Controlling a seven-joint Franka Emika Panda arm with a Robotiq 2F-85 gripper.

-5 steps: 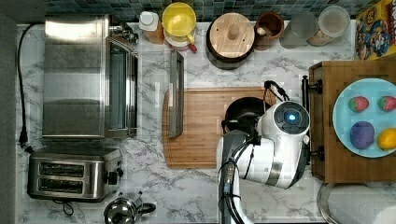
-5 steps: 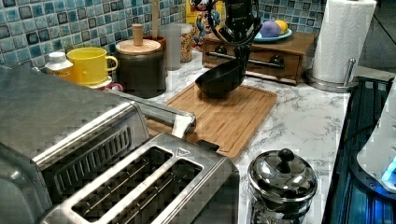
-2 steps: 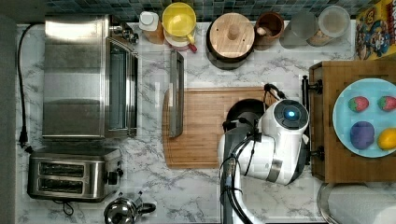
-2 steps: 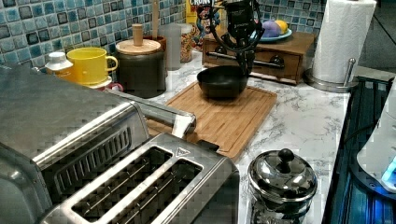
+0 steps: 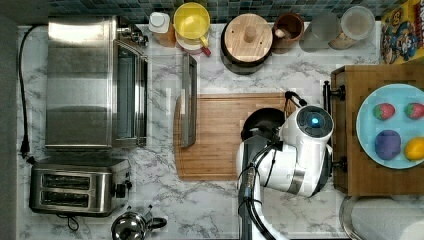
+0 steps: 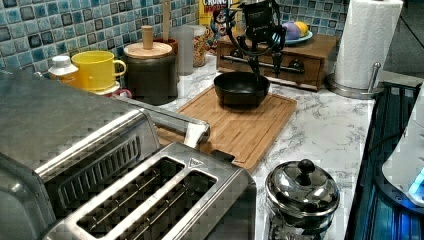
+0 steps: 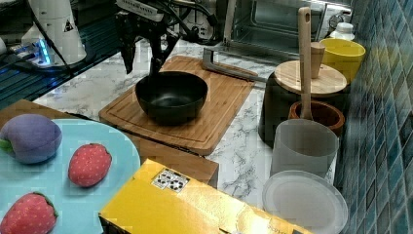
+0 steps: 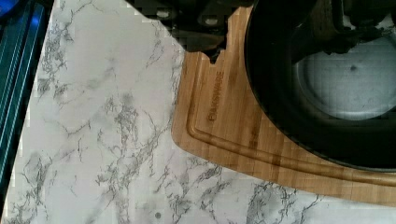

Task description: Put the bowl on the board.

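Note:
The black bowl (image 5: 260, 120) (image 6: 241, 87) (image 7: 170, 95) sits upright on the light wooden board (image 5: 215, 135) (image 6: 235, 130) (image 7: 219, 107), near the board's corner on the top view's right. My gripper (image 6: 266, 70) (image 7: 141, 68) hangs open just over the bowl's rim, one finger over the inside and one outside, gripping nothing. In the wrist view the bowl (image 8: 280, 93) lies close below, and the board's grooved edge (image 8: 224, 121) meets the marble counter.
A darker wooden tray (image 5: 350, 165) with a blue plate of fruit stands right beside the board. The toaster oven's open door (image 5: 187, 100) overhangs the board's other end. A lidded black pot (image 5: 248, 35), a yellow cup (image 5: 191, 20) and jars line the back wall.
One second ago the bowl hung tilted above the board in my shut gripper. It has since come down flat on the board, and my fingers have opened and risen a little.

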